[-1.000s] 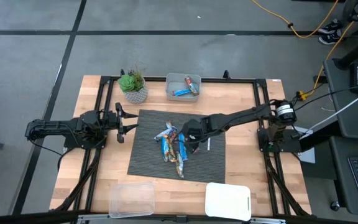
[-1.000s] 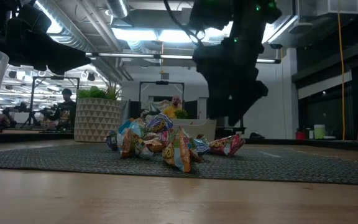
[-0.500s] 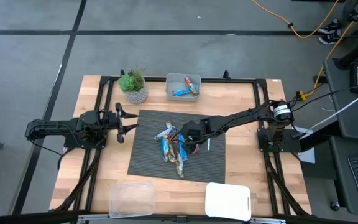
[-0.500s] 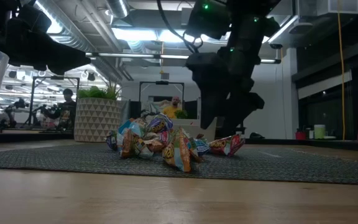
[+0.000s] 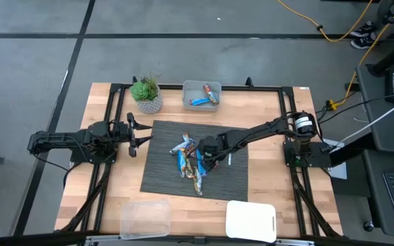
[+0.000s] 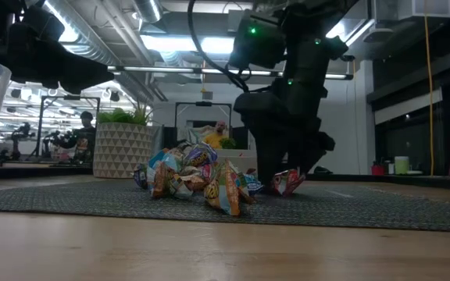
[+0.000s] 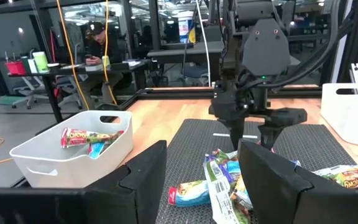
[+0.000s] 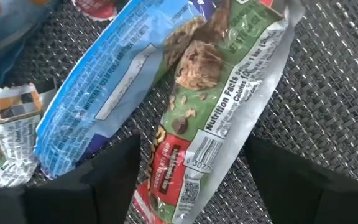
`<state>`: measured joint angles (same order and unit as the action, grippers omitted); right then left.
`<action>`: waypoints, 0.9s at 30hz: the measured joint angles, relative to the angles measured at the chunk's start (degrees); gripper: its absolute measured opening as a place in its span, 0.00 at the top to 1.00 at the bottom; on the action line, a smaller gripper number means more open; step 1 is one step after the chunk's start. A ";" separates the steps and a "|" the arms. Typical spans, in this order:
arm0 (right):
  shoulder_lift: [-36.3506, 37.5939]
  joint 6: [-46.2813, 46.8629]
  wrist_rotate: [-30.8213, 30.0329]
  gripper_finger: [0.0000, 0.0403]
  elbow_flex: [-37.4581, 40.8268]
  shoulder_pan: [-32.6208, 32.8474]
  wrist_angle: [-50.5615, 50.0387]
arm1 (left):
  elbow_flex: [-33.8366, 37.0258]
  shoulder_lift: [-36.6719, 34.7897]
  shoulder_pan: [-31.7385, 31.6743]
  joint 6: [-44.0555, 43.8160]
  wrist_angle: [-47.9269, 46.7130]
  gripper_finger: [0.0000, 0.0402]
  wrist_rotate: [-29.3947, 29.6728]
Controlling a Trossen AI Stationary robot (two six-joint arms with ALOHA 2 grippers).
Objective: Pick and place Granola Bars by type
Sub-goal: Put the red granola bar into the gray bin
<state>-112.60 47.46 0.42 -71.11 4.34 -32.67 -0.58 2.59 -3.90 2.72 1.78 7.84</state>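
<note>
Several granola bars point(image 5: 190, 160) lie heaped on a dark ribbed mat point(image 5: 163, 178); their wrappers are blue, green-and-red and orange. My right gripper point(image 5: 208, 154) is low over the right side of the heap. It is open, with one finger on each side of a green-and-red bar point(image 8: 219, 118) that lies flat on the mat next to a blue bar point(image 8: 104, 87). The low view shows this gripper point(image 6: 286, 178) down at the bar point(image 6: 286, 183). My left gripper point(image 5: 141, 134) waits open at the mat's left edge.
A white bin point(image 5: 202, 96) at the far edge holds a few bars. A potted plant point(image 5: 147, 96) stands to its left. A clear tub point(image 5: 144, 217) and a white tub point(image 5: 252, 220) sit at the near edge. A thin white stick point(image 5: 229, 158) lies right of the heap.
My right gripper has come down from above the heap to mat level, so its fingers now straddle the green-and-red bar. The bars have not moved.
</note>
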 joint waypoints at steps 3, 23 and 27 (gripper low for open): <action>-0.04 0.02 -0.06 0.27 0.00 0.00 0.02 | 0.00 0.00 0.00 -0.02 -0.01 0.53 0.00; -0.40 1.49 -0.78 0.68 -0.97 -0.07 -3.62 | 0.01 0.00 0.00 0.00 -0.01 0.53 0.00; -0.67 -0.09 0.06 0.77 -2.81 0.04 -7.51 | 0.01 0.00 0.00 0.00 -0.02 0.53 0.00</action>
<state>-113.27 47.38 0.48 -73.92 4.38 -40.18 -0.57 2.59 -3.90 2.72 1.77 7.84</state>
